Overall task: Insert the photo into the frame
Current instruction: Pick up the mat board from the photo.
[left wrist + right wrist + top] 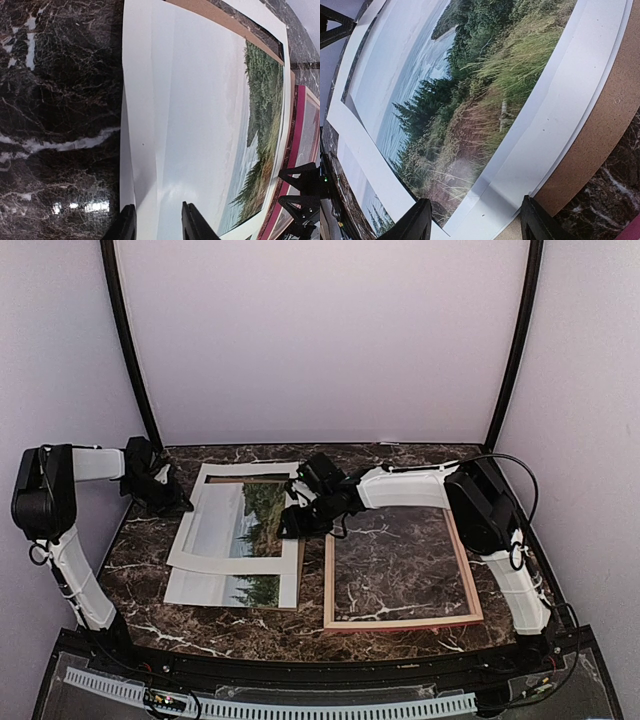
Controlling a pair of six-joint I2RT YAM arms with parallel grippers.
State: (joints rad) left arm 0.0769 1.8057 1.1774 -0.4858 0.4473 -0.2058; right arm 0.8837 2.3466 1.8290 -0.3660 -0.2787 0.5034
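frame (400, 621): flat on the marble table (290, 638), right side, marble showing through
photo (258, 525): just left of it, under the white mat (230, 565)
right gripper (475, 225): partly open, over the photo's right edge
left gripper (157, 226): open too, empty, at the mat's left edge

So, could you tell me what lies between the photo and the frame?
Right wrist view: from photo to frame come the white mat border, the brown backing panel, then a strip of marble table.

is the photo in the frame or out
Out. The photo lies on the left under a white mat; the frame lies empty beside it, only the table showing through.
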